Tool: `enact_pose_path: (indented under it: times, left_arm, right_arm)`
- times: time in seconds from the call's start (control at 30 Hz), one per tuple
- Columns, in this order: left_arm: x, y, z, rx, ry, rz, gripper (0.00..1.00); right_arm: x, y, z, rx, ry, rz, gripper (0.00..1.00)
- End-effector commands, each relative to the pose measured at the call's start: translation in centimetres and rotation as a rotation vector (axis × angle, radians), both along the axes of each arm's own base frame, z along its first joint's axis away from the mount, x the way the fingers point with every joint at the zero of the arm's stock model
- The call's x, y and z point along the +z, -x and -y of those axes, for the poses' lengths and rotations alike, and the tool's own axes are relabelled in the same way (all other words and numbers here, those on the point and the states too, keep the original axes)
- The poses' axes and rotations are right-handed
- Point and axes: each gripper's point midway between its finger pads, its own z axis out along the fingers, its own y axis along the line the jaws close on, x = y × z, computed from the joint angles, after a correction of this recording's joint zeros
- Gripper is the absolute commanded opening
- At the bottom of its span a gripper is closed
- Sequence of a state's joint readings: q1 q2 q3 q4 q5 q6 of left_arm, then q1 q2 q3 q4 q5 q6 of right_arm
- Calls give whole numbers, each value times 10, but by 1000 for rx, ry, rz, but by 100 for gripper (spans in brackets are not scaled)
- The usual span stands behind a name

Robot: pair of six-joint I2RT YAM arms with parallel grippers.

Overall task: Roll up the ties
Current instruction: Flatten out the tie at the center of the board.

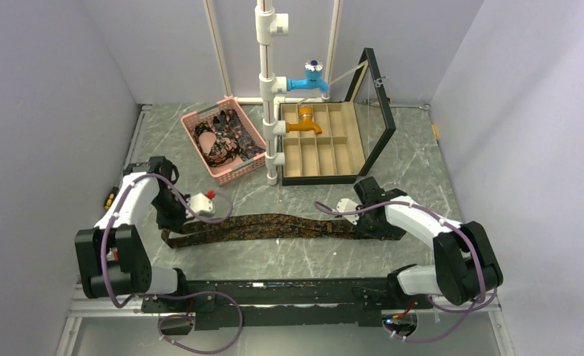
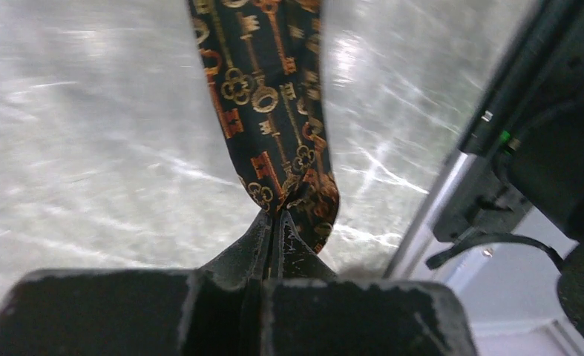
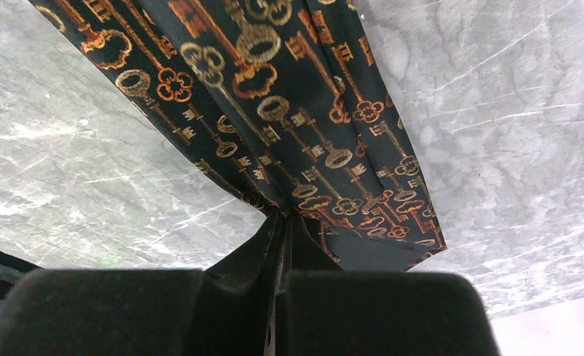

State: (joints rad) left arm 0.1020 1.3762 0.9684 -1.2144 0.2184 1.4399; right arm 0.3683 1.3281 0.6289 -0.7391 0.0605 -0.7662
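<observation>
Tie (image 1: 274,226) flat, left claw (image 2: 275,216), right claw (image 3: 285,216) low, pinching ends

The top external camera hangs high above the near edge of the table (image 1: 289,259), facing the back wall (image 1: 170,44) and looking down on the whole surface from afar. The left wrist camera sits right behind the left gripper (image 2: 275,222), looking past it at the table from very near. The right wrist camera does likewise behind the right gripper (image 3: 283,222). All three views share the key-patterned tie (image 1: 274,225); the wrist views seem to see opposite ends of it.
</observation>
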Motion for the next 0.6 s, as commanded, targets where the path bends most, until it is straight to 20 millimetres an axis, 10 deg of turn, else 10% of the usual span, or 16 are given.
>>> enact_pose_path:
  times: [0.0,0.13,0.43,0.57]
  left_arm:
    - [-17,53,-9,-158,-30,-147,0]
    - [-43,50,-20,-141,-95,-130,2]
    - [-36,-3,-11,-5,-41,8,48]
    - [-2,-18,19,26,114,81,88]
  right_arm:
    - [-15,17,13,32,43,-44,0]
    - [-15,21,14,40,38,-57,0]
    - [0,12,11,38,29,-26,0]
    - [30,0,-1,6,-43,15,34]
